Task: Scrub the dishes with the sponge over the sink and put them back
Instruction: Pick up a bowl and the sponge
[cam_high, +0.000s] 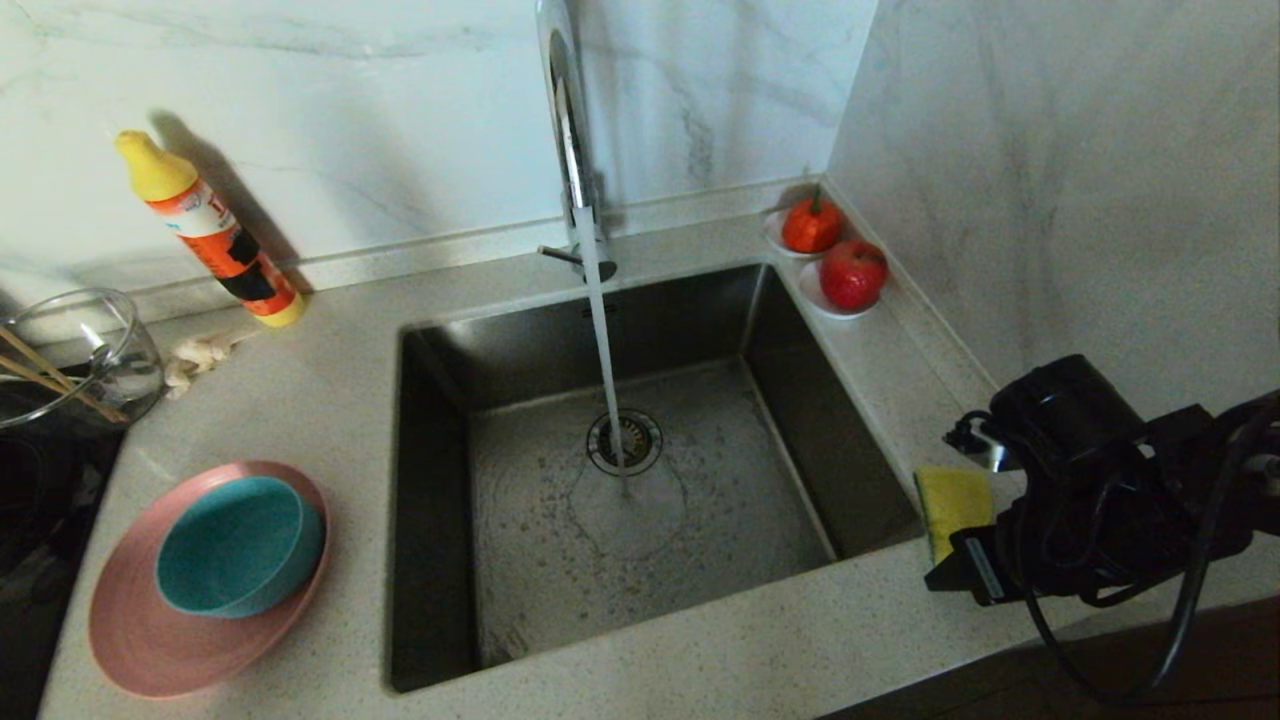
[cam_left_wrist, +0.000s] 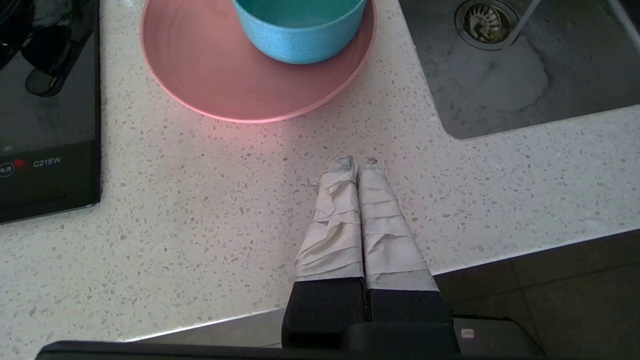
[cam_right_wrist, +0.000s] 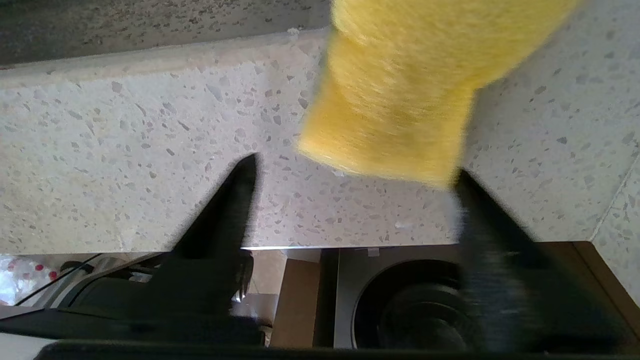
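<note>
The yellow sponge (cam_high: 955, 505) (cam_right_wrist: 400, 100) lies on the counter just right of the sink (cam_high: 700, 520) (cam_left_wrist: 500, 90). My right gripper (cam_high: 962, 568) (cam_right_wrist: 357, 167) is open at the sponge's near end, one black fingertip (cam_right_wrist: 465, 182) against its corner. Water runs from the chrome tap (cam_high: 570, 130) onto the drain. The teal bowl (cam_high: 235, 545) (cam_left_wrist: 300, 35) sits in the pink plate (cam_high: 150, 640) (cam_left_wrist: 210, 75) left of the sink. Wooden sticks (cam_high: 40, 380) lean in a glass jug. My left gripper (cam_left_wrist: 356, 162) is shut and empty, over bare counter in front of the plate.
An orange detergent bottle (cam_high: 205, 230) leans on the back wall beside a crumpled cloth (cam_high: 195, 355). Two white saucers with red fruit (cam_high: 835, 260) fill the back right corner. A black cooktop (cam_left_wrist: 45, 100) borders the plate. The marble wall stands close on the right.
</note>
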